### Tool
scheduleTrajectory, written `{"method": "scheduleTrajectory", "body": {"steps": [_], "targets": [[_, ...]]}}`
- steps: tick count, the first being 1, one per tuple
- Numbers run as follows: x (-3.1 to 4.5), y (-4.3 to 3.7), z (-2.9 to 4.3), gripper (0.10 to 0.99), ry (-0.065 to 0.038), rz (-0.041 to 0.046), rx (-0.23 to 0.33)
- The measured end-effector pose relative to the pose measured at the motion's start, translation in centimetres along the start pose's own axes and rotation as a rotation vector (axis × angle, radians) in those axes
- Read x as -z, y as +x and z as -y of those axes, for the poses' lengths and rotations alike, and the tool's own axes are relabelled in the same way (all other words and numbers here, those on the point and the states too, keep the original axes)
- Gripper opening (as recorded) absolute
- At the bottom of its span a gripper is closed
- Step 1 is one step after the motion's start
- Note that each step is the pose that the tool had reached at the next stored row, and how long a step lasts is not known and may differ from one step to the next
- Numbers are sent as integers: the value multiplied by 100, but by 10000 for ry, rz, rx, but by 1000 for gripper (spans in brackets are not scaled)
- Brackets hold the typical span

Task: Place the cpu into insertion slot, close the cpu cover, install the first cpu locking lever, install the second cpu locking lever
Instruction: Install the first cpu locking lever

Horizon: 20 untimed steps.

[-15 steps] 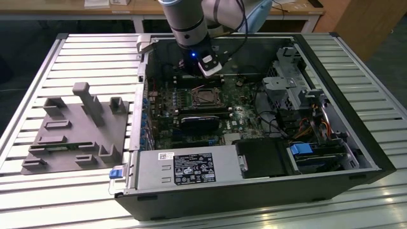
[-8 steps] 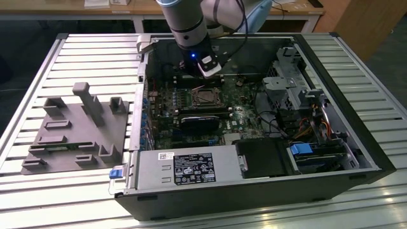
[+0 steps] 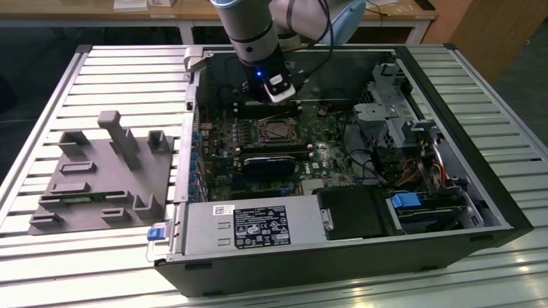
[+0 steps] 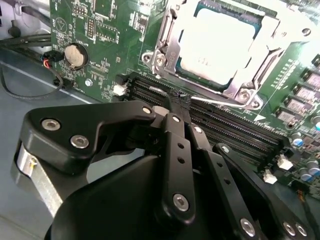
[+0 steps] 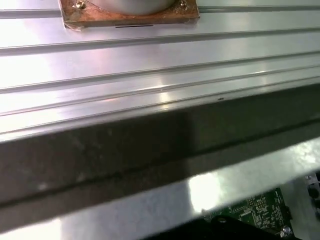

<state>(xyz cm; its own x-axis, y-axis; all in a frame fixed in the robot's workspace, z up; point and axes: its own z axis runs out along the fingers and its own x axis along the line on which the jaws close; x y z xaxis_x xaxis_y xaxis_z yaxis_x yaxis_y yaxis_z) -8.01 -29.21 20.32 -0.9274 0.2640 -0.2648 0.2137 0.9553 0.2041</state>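
Note:
The cpu [image 4: 215, 42] lies in the insertion slot [image 3: 276, 130], its silver top bright in the second wrist view. The cpu cover [image 4: 167, 50], a silvery frame, lies flat around it with the chip showing through its window. A thin silver locking lever [image 4: 225, 103] runs along the socket's edge, beside the black memory slots [image 4: 235, 127]. My gripper [image 4: 176, 97] has its black fingers [image 4: 175, 130] pressed together, shut, with the tips over the memory slots close to the lever's end. In the exterior view the gripper [image 3: 281, 101] hangs inside the case just behind the socket.
The open computer case [image 3: 505, 205] lies on a slatted aluminium table [image 3: 77, 269]. A grey fixture block [image 3: 102, 173] sits at the exterior view's left. Cables and a drive cage [image 3: 394, 115] crowd the right side; a power supply [image 3: 256, 224] fills the front. The first wrist view faces the case wall [image 5: 150, 150].

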Motion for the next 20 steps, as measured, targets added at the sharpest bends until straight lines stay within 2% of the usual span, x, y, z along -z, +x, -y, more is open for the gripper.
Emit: {"method": "scheduleTrajectory", "body": {"steps": [5, 7, 13, 20], "targets": [[-7, 2, 1, 102, 186, 95, -314], [-11, 3, 2, 102, 230, 124, -434], [-31, 11, -2, 102, 295, 171, -658], [-49, 24, -36, 102, 317, 189, -732]]}}
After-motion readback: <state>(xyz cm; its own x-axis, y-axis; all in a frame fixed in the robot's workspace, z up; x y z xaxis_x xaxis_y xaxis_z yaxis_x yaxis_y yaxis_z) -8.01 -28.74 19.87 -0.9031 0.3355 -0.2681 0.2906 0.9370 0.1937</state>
